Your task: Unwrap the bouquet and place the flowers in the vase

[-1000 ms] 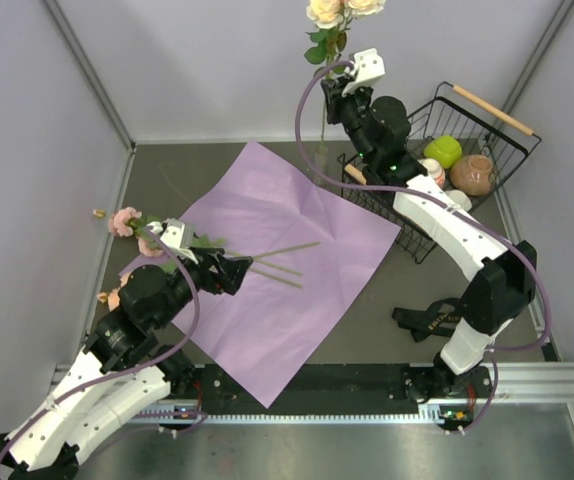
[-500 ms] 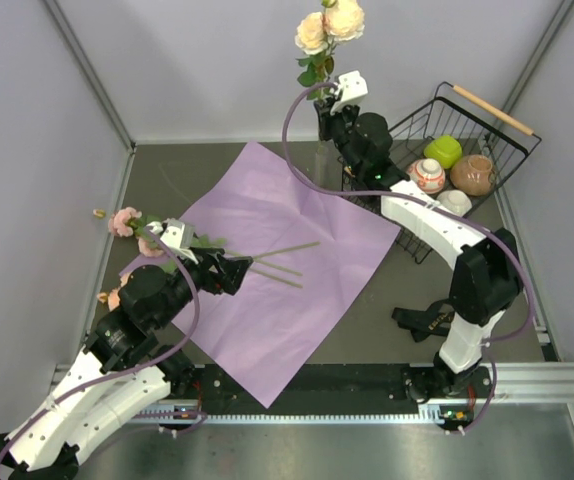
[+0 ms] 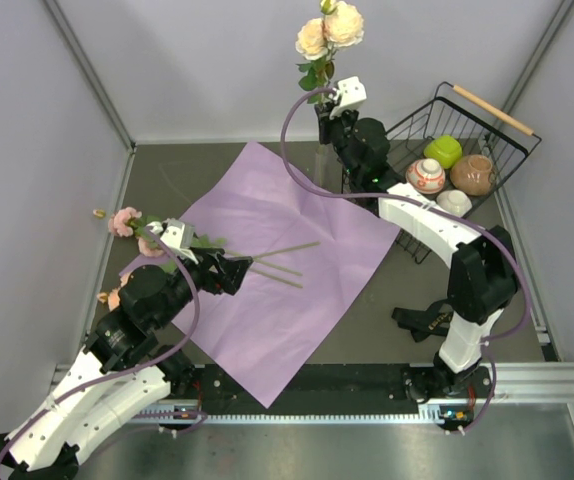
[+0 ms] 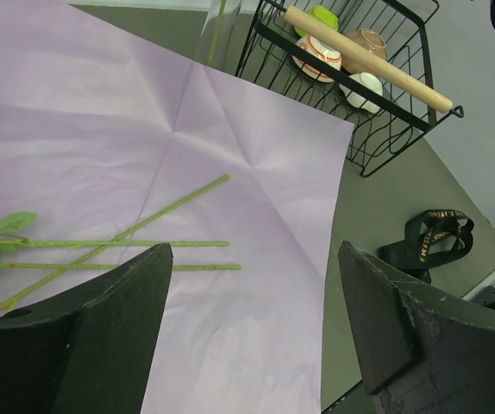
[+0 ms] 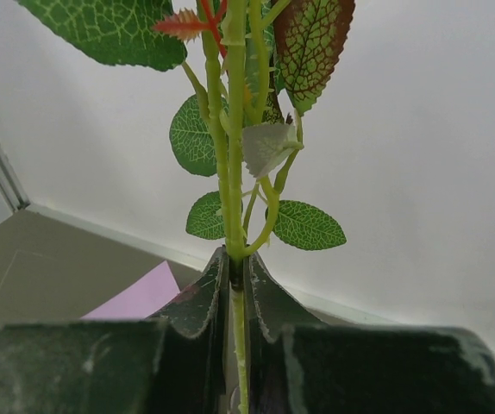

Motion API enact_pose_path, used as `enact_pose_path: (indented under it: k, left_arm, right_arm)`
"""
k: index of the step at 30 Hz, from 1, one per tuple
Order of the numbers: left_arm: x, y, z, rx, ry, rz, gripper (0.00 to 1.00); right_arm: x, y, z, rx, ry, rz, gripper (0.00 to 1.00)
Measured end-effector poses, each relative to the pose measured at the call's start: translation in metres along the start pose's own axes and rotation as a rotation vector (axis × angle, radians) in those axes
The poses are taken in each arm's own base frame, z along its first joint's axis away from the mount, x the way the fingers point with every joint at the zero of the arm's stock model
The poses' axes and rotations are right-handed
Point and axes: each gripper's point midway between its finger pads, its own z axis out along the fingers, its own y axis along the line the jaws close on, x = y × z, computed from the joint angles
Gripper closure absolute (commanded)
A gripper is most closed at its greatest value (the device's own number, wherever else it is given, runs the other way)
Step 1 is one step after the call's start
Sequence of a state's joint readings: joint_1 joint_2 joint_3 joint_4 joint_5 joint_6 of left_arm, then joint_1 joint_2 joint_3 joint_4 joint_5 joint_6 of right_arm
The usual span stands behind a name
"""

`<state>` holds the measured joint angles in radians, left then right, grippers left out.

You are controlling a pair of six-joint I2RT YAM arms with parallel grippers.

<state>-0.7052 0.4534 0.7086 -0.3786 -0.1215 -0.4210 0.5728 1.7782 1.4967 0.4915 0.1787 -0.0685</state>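
Two roses held high, vase right under them

Pale walls (image 3: 197, 70) box in a dark grey tabletop (image 3: 172, 170), and the flattened lilac paper (image 3: 297, 225) covers part of it. A wire basket (image 3: 405, 122) of odds and ends sits back right, and the ribbon (image 3: 429, 320) lies near the right arm's base. Over the paper the left claw (image 3: 239, 270) hangs wide open, holding nothing. Three loose stems (image 3: 279, 262) lie roughly left to right just ahead of it, their pink heads (image 3: 125, 222) off the paper's left edge. At the back the right claw (image 3: 333, 108) is clamped tight on the cream roses (image 3: 329, 26), stem bolt upright. The vase (image 3: 324, 165) stands just left of the basket, pretty much straight below that claw and well apart from the left one. I reckon the next move is opening the right claw to release the roses. Green shows through the glass in the left wrist view, but I can't tell how deep it goes.
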Motion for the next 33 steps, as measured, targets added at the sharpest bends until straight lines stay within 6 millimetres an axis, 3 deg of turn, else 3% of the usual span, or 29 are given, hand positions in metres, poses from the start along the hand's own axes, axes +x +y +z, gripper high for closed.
enact_pose_path:
  k: [4, 8, 12, 33]
  left_arm:
    - [0.000, 0.000, 0.000, -0.001, 0.000, 0.000, 0.17]
    - [0.000, 0.000, 0.000, 0.000, -0.001, 0.000, 0.17]
    - [0.000, 0.000, 0.000, -0.001, 0.000, 0.000, 0.17]
    - [0.000, 0.000, 0.000, -0.001, 0.000, 0.000, 0.17]
  right_arm:
    - [0.001, -0.001, 0.000, 0.005, -0.002, 0.001, 0.88]
    - [0.000, -0.002, 0.000, 0.015, -0.004, 0.003, 0.73]
    - [0.001, -0.005, 0.000, 0.025, -0.002, 0.002, 0.64]
    - [0.017, -0.009, 0.001, 0.040, 0.039, -0.007, 0.43]
